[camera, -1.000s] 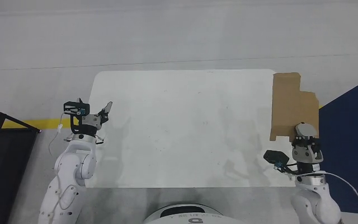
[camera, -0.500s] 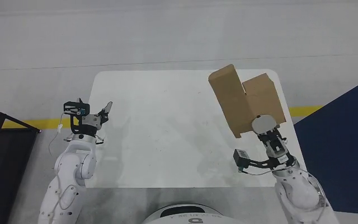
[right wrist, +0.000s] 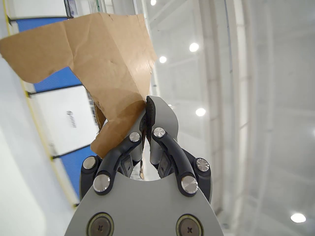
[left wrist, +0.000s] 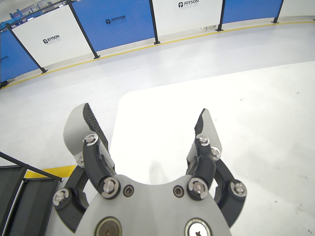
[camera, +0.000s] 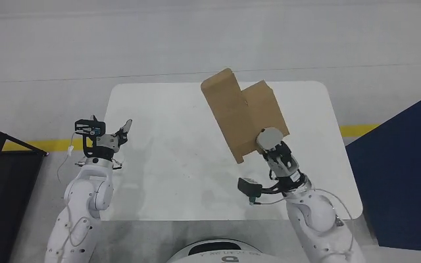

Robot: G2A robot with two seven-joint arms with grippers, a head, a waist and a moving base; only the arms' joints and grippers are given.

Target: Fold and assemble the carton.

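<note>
A flat brown carton (camera: pixel 241 115) hangs in the air above the far right part of the white table (camera: pixel 177 177), tilted, with one panel bent up. My right gripper (camera: pixel 261 146) is shut on the carton's near corner; in the right wrist view the carton (right wrist: pixel 98 57) rises from between the closed fingers (right wrist: pixel 160 119) of the right gripper (right wrist: pixel 145 116). My left gripper (camera: pixel 123 128) stands open over the table's left edge with nothing in it. In the left wrist view the left gripper (left wrist: pixel 145 121) has its pads wide apart over bare tabletop.
The table's (left wrist: pixel 246 114) left edge lies right under the left gripper, the rounded far corner some way ahead of it. Grey floor with a yellow line (camera: pixel 39 143) surrounds the table. Blue and white fence panels (left wrist: pixel 172 8) stand far behind.
The right arm has lifted the carton from the table's right edge and carried it left toward the middle, tilting it up. The left arm has not moved.
</note>
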